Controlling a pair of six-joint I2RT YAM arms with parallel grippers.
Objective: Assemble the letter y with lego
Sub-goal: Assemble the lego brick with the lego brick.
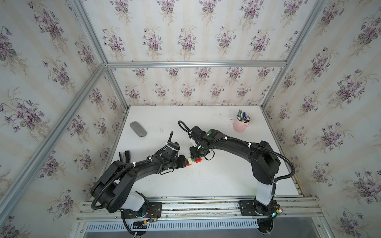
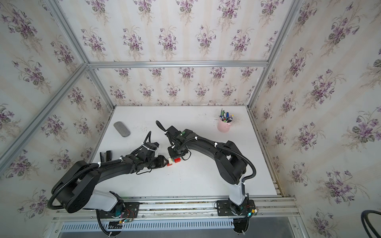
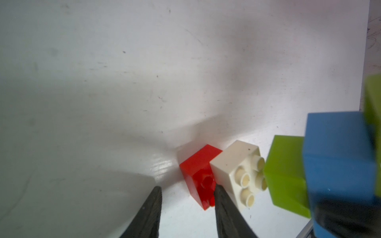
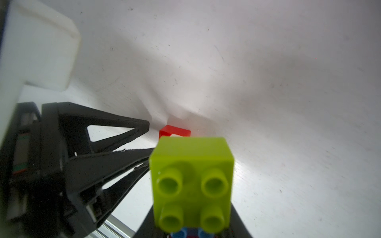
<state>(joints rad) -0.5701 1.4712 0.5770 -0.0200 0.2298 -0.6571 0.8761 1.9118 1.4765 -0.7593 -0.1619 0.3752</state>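
— Top views, both: where is the work, and what holds it?
— Mid white tabletop (image 1: 216, 181), between the two arms; the part-built letter y (image 1: 195, 160) is a small cluster of hard studded plastic lego bricks; the right gripper (image 4: 193, 224) is clamped on it from above; the left gripper (image 3: 188, 188) lies just beside it, fingers parted, a red brick at their tips.
— Handling?
— Judged light, rigid and glossy, hence slippery; joints are friction-fit only, so a sideways load could split them; take hold across flat opposite walls, never over studs; the long blue brick (image 3: 338, 156) offers the broadest faces.
— What do the wrist views add?
— Left wrist view separates the row: blue brick, lime green square brick (image 3: 286, 175), white square brick (image 3: 233, 164) with studs toward the green, red square brick (image 3: 198, 169) touching the white; whether white meets green cannot be told; a second lime green brick (image 3: 373, 99) shows past the blue. Right wrist view alone gives a lime green brick (image 4: 191, 164) with four studs face-on; blue is nearly hidden there; top views blur all of this.
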